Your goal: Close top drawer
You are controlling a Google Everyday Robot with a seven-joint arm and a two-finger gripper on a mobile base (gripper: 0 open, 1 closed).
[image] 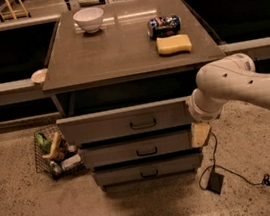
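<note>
The top drawer (122, 122) is a wide grey box with a plain grey front and a small dark bar handle (143, 124) at its centre. It stands out only slightly from the cabinet. Below it sit two shorter grey drawer fronts (136, 149), both shut. My white arm comes in from the right, and my gripper (200, 133) is at the right end of the top drawer's front, pointing down against its edge.
On the cabinet top (111, 53) stand a white bowl (89, 19), a drink can (164, 25) and a yellow sponge (174, 44). A wire basket (56, 153) of items sits on the floor at the left. A cable and black box (216, 181) lie at the right.
</note>
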